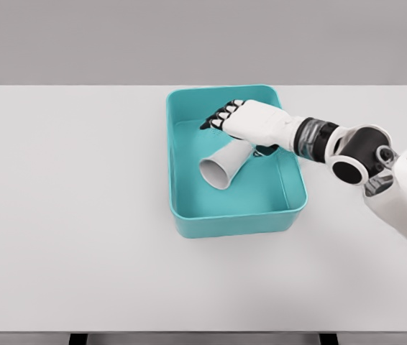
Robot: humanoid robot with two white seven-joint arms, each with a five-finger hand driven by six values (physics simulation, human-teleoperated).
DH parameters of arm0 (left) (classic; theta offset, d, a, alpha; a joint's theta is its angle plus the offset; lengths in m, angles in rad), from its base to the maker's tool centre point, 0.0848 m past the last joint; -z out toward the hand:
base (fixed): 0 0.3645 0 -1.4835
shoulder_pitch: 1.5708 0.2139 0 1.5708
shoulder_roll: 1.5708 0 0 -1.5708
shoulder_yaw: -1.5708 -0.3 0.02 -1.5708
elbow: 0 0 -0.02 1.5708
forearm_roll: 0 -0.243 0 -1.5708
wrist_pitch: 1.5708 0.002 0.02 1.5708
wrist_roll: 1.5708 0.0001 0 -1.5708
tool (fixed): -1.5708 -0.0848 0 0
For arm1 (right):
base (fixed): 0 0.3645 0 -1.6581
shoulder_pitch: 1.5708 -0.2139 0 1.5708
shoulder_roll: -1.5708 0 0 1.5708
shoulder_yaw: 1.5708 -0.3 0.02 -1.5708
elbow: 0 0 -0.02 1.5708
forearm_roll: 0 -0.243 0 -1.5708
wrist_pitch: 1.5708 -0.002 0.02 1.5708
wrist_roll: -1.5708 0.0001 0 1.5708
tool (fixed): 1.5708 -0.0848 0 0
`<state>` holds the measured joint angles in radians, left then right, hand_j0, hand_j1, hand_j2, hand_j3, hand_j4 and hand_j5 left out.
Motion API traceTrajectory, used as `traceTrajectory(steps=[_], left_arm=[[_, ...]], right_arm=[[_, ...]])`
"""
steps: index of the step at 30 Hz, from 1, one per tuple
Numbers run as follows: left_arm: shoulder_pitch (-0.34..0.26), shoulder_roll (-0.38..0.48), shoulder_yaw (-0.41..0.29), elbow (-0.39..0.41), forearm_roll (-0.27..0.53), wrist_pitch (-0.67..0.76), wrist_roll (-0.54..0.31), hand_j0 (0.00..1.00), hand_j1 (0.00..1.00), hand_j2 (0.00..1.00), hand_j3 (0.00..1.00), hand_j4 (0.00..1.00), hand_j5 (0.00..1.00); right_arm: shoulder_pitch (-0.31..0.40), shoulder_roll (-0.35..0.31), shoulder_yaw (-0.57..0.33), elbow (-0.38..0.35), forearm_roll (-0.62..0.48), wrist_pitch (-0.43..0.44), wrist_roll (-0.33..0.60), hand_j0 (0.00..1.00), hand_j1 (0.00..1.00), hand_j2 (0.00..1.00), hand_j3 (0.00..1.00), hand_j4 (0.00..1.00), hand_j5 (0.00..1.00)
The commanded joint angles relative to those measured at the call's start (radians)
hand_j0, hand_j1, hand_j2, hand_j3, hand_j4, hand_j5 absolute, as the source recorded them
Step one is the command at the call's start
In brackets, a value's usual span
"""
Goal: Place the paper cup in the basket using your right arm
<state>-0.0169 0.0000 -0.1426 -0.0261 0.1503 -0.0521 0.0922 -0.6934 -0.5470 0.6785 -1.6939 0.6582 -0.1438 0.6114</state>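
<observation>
A white paper cup [223, 165] lies tilted on its side inside the teal basket [232, 221], its open mouth facing the lower left. My right hand [234, 136] hovers over the basket, just above the cup's base end. Its dark-jointed fingers [220, 116] stretch toward the basket's far left corner and are not wrapped around the cup. The thumb side sits close to the cup's base, which is partly hidden under the palm. The right forearm [311, 138] crosses the basket's right rim.
The basket sits on a white table [74, 215], right of the middle and toward the back. The table's front edge runs along the bottom of the view.
</observation>
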Motion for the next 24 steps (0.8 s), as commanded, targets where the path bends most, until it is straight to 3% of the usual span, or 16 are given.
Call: traceTrajectory(steps=[1,5,7,10,11,14,17,24], left_arm=[[0.000,0.000,0.000,0.000,0.000,0.000,0.000,1.00,1.00,1.00,1.00,1.00,1.00],[0.000,0.000,0.000,0.000,0.000,0.000,0.000,1.00,1.00,1.00,1.00,1.00,1.00],[0.000,0.000,0.000,0.000,0.000,0.000,0.000,1.00,1.00,1.00,1.00,1.00,1.00],[0.000,0.000,0.000,0.000,0.000,0.000,0.000,1.00,1.00,1.00,1.00,1.00,1.00],[0.000,0.000,0.000,0.000,0.000,0.000,0.000,1.00,1.00,1.00,1.00,1.00,1.00],[0.000,0.000,0.000,0.000,0.000,0.000,0.000,1.00,1.00,1.00,1.00,1.00,1.00],[0.000,0.000,0.000,0.000,0.000,0.000,0.000,1.00,1.00,1.00,1.00,1.00,1.00],[0.000,0.000,0.000,0.000,0.000,0.000,0.000,1.00,1.00,1.00,1.00,1.00,1.00]], right_arm=[[0.002,-0.043,-0.135,-0.017,-0.049,-0.025,-0.001,1.00,1.00,1.00,1.00,1.00,1.00],[0.038,-0.145,-0.336,-0.020,-0.595,-0.174,-0.001,1.00,1.00,1.00,1.00,1.00,1.00],[0.080,-0.171,-0.408,-0.017,-0.713,-0.220,-0.001,1.00,1.00,1.00,1.00,1.00,1.00],[0.199,-0.209,-0.482,0.048,-0.654,-0.224,-0.001,1.00,1.00,1.00,1.00,1.00,1.00],[0.273,-0.214,-0.551,0.080,-0.617,-0.224,-0.001,1.00,1.00,1.00,1.00,1.00,1.00],[0.388,-0.206,-0.686,0.088,-0.611,-0.226,-0.001,1.00,1.00,1.00,1.00,1.00,1.00],[0.419,-0.200,-0.738,0.080,-0.614,-0.226,-0.001,1.00,1.00,1.00,1.00,1.00,1.00],[0.428,-0.151,-0.734,0.095,-0.614,-0.226,-0.001,1.00,1.00,1.00,1.00,1.00,1.00]])
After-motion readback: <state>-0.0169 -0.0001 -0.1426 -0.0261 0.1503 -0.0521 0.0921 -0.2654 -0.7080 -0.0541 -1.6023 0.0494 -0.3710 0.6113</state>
